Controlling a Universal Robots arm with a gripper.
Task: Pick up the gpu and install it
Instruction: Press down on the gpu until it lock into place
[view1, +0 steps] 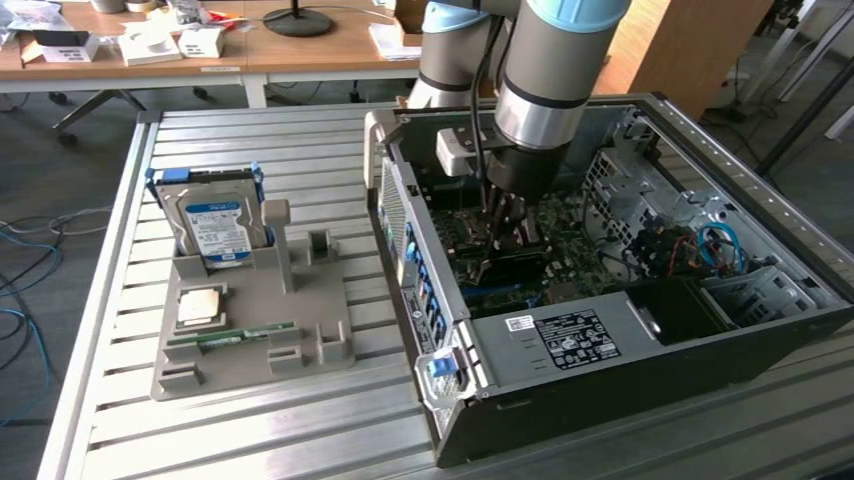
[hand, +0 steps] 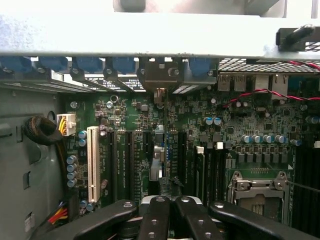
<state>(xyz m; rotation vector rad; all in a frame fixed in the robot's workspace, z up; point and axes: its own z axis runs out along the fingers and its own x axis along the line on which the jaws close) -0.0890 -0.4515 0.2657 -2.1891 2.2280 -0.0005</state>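
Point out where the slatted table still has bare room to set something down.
Free: the table strip between its edge and the grey holder, and the slats in front of the holder. Crowded: the holder, with hard drive, and the open computer case, where the end effector reaches in.

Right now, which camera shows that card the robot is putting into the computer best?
The wrist view: the card stands edge-on over the green board's slots, just ahead of the shut end effector. In the exterior view it is mostly hidden under the end effector inside the computer case.
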